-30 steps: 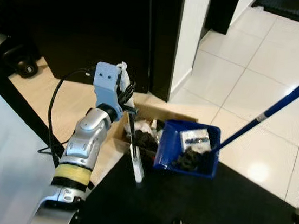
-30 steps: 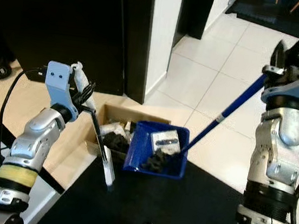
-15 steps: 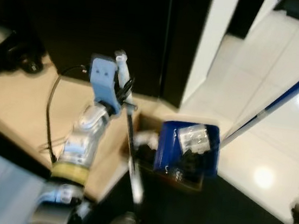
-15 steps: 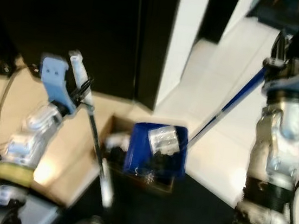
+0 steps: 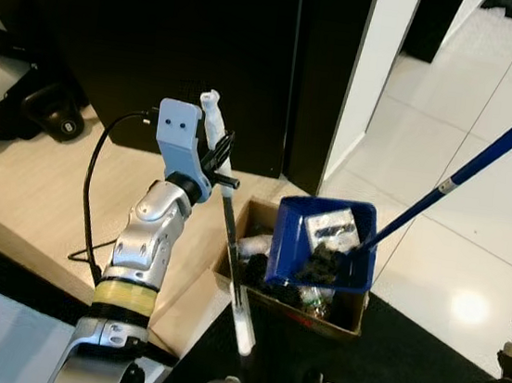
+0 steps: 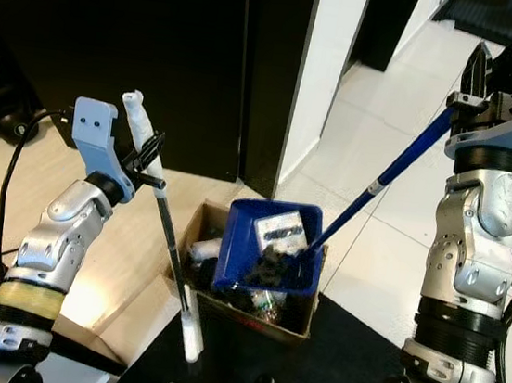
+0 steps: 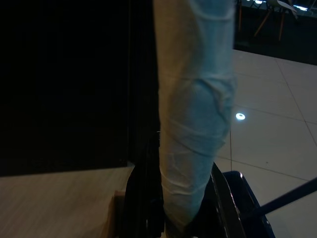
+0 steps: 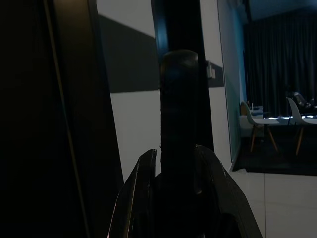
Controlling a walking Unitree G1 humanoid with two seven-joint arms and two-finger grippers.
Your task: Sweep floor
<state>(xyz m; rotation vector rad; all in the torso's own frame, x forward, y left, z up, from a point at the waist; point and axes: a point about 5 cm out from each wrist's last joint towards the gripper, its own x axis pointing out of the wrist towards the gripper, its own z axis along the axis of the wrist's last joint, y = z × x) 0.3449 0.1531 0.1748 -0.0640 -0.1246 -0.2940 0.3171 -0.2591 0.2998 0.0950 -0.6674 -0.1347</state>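
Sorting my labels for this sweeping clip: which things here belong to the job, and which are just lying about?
Job: blue dustpan of debris held by right gripper; brush held by left gripper; cardboard box.
Lying about: black cable, black mat.

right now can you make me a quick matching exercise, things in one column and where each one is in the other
Things:
1. blue dustpan
2. cardboard box
3. white-wrapped handle
4. long blue pole

Places:
A. gripped in the left end effector
B. on the floor at the edge of the black mat
C. tipped over the open box, debris inside
D. held by the right end effector, slanting down to the dustpan

Pairs: 1-C, 2-B, 3-A, 4-D
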